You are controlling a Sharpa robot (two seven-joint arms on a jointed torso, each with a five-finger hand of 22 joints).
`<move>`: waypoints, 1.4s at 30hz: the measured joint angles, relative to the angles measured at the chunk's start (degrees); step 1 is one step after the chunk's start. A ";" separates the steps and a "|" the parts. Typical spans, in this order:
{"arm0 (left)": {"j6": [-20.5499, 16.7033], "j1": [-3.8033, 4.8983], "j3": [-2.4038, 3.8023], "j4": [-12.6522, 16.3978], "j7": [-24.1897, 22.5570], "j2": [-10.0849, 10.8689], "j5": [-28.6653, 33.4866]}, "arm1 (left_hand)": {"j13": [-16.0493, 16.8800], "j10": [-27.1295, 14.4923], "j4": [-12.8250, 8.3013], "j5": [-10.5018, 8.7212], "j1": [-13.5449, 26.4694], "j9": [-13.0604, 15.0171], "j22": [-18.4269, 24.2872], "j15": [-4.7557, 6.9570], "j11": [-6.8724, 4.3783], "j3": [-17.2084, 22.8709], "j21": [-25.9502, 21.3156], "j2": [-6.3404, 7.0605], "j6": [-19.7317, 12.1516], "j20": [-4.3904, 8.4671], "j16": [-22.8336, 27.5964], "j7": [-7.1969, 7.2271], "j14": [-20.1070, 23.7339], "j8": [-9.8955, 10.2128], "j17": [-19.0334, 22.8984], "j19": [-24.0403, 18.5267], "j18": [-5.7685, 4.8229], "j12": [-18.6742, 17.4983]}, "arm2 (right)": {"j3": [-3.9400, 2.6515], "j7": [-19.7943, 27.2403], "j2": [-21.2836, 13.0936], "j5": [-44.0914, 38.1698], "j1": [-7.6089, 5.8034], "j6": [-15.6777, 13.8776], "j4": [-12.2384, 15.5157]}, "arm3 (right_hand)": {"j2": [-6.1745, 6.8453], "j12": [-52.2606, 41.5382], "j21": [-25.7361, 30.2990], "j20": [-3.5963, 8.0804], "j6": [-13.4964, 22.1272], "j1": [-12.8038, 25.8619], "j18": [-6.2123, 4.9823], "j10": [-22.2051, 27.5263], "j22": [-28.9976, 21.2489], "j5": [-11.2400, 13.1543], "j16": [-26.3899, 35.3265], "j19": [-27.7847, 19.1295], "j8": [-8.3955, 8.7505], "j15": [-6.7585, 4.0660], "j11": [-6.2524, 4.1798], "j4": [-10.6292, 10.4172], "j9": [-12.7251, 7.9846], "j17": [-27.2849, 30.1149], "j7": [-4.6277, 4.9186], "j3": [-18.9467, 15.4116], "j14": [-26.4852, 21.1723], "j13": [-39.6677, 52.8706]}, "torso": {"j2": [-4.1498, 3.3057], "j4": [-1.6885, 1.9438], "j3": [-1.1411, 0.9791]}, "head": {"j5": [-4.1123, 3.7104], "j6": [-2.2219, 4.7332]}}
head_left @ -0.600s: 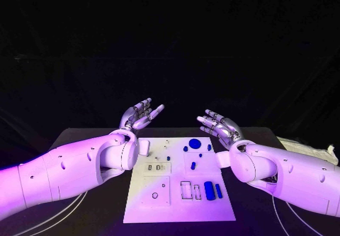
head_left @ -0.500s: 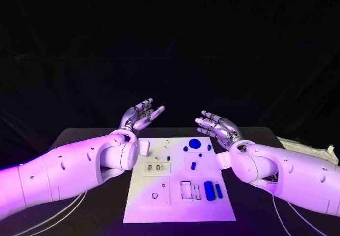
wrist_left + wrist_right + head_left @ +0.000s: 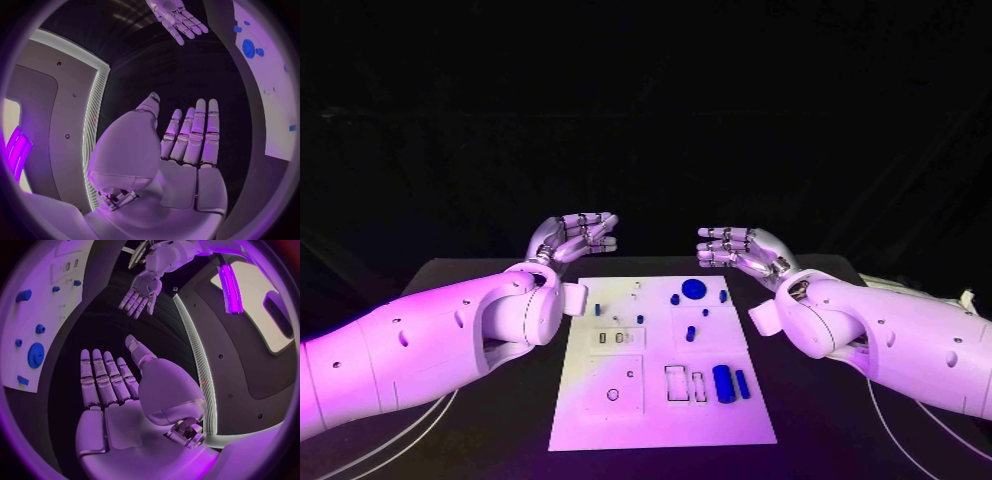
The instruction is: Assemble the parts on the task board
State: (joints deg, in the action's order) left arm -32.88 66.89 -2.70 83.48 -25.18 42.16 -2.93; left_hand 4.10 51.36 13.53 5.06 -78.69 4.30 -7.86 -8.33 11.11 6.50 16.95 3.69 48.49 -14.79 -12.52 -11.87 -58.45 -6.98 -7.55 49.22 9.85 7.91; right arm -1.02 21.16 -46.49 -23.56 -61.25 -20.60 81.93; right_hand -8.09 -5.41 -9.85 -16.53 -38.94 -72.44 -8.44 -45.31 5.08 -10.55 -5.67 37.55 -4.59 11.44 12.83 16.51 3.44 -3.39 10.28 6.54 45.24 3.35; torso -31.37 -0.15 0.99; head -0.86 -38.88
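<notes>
I see my left hand (image 3: 574, 236) and right hand (image 3: 740, 248) raised above the far edge of the counter (image 3: 502, 440), both partly open and holding nothing; the task board (image 3: 661, 420) lies flat between my arms. Its blue parts (image 3: 694, 290) sit on it, untouched; a long one (image 3: 723, 383) lies nearer me.

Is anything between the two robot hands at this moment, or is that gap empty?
Nothing: in the head view the left robot hand and right robot hand hang apart, empty, beyond the task board's far edge, with only dark background between them.
</notes>
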 measured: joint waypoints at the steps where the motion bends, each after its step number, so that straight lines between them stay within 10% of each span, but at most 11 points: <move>1: 0.24 0.00 0.00 0.73 0.00 0.59 0.18 | 0.00 1.28 -0.38 0.00 -0.01 0.00 -0.13 0.54 -0.36 -0.10 0.59 -0.24 1.02 0.55 -0.53 -0.43 -1.75 -0.08 -0.54 1.60 0.01 0.23 | -0.03 0.00 0.17 -1.43 -0.16 -0.22 -0.14 | 0.30 -0.08 -0.40 0.07 -1.78 -0.30 0.00 -1.51 0.07 -0.24 -0.24 1.10 -0.04 -0.31 -0.24 0.00 0.03 0.00 0.28 0.31 1.65 0.05 | -0.09 0.00 0.00 | -0.01 -0.01; 12: 7.47 0.02 -0.10 7.34 1.67 6.28 1.24 | -0.05 6.46 -3.47 0.00 -0.83 -0.34 -0.44 3.30 -2.49 -0.33 2.86 -1.81 4.75 3.44 -2.30 -0.06 -10.64 0.05 -5.44 9.70 0.00 -0.44 | -0.45 -1.41 1.26 -19.98 -2.37 -1.21 -2.37 | 2.80 0.24 -7.17 3.39 -13.55 -3.26 -0.87 -12.78 2.11 -0.88 -1.10 13.55 -0.04 -3.96 -2.67 0.08 0.29 -0.46 2.75 5.12 15.20 0.12 | -1.65 -0.62 -0.48 | -0.07 0.23; 19: 9.97 -0.01 -0.10 12.69 2.65 8.74 -1.22 | 0.24 9.48 -4.81 0.00 -0.84 -0.34 -2.12 4.44 -3.18 -1.11 6.39 -1.81 6.38 5.02 -9.54 0.33 -13.96 0.77 -11.77 13.51 -0.01 -0.62 | -0.77 -8.32 1.63 -35.46 -3.53 -1.02 -2.98 | 4.63 0.59 -17.74 7.35 -18.58 -3.96 -0.87 -19.42 7.69 -2.33 -3.29 20.74 -0.04 -7.36 -4.94 -0.06 0.43 -1.66 1.22 6.55 24.95 0.23 | -3.48 -0.19 -0.42 | -0.68 0.93; 24: 10.74 -0.02 -0.10 16.15 3.24 10.68 -1.35 | 0.60 10.67 -5.31 0.00 -0.31 -0.34 -4.30 4.81 -3.64 -1.61 9.71 -2.34 6.99 5.46 -18.20 0.54 -11.78 1.38 -18.34 13.95 -0.02 -0.62 | -0.85 -14.86 2.65 -46.09 -4.38 -0.14 -3.71 | 7.76 0.81 -34.22 11.17 -23.28 -1.52 -1.74 -27.90 17.21 -2.06 -12.40 28.05 0.04 -11.94 -8.34 -0.84 0.43 -7.36 -1.47 8.61 38.46 0.74 | -4.80 0.10 -0.41 | -0.38 1.21; 28: 11.02 0.00 0.00 18.59 3.60 11.86 -0.46 | 0.76 11.09 -5.63 0.00 -0.31 -0.34 -5.62 4.96 -3.64 -1.92 11.58 -2.34 7.19 5.56 -22.52 0.34 -9.71 1.71 -21.38 13.20 -0.03 -0.62 | -0.96 -18.88 3.32 -53.36 -5.16 0.65 -4.00 | 9.32 1.57 -45.14 11.89 -23.50 0.07 -1.63 -28.21 28.42 -2.06 -22.07 30.65 0.85 -12.27 -8.63 -1.03 0.43 -14.19 -1.69 11.79 38.79 0.75 | -5.99 0.29 -0.47 | -0.35 1.46; 35: 11.20 0.00 0.13 21.10 4.03 12.89 1.00 | 0.83 11.10 -5.78 0.00 -0.08 -0.33 -6.46 5.03 -3.66 -2.08 12.50 -2.56 7.40 5.56 -24.58 0.54 -9.02 1.71 -22.73 12.80 -0.02 -0.62 | -0.93 -23.15 3.95 -62.93 -5.62 2.09 -3.62 | 10.99 1.57 -60.89 11.69 -23.37 2.04 1.85 -26.87 49.58 -1.76 -30.50 36.94 0.85 -12.27 -9.09 -3.00 0.43 -20.23 -1.81 14.98 38.79 0.74 | -7.71 0.79 -0.66 | -0.63 1.83; 42: 12.30 0.01 0.21 21.71 4.26 14.23 1.72 | 0.83 11.10 -5.78 0.00 -0.08 -0.34 -6.60 4.95 -3.66 -2.08 12.72 -2.56 7.40 5.56 -24.97 0.54 -8.72 1.71 -22.93 12.80 -0.03 -0.62 | -0.95 -25.12 4.22 -67.60 -6.44 3.59 -3.19 | 12.02 1.56 -67.41 11.27 -23.26 3.07 2.77 -24.18 59.41 -1.31 -37.63 39.84 0.85 -12.27 -8.49 -4.54 0.42 -26.00 -1.90 16.79 38.79 0.43 | -9.07 1.38 -0.87 | -1.13 2.16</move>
State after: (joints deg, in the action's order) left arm -20.59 66.90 -2.49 105.19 -20.91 56.39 -1.21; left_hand 4.93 62.47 7.75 5.06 -78.77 3.96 -14.46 -3.38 7.45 4.42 29.67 1.13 55.89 -9.23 -37.48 -11.33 -67.17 -5.27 -30.48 62.02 9.82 7.29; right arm -1.97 -3.96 -42.27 -91.16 -67.69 -17.01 78.74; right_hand 3.93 -3.84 -77.26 -5.26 -62.20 -69.37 -5.67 -69.49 64.49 -11.86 -43.30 77.40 -3.74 -0.83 4.34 11.97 3.86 -29.40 8.38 23.33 84.03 3.78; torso -40.44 1.24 0.12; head -1.99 -36.72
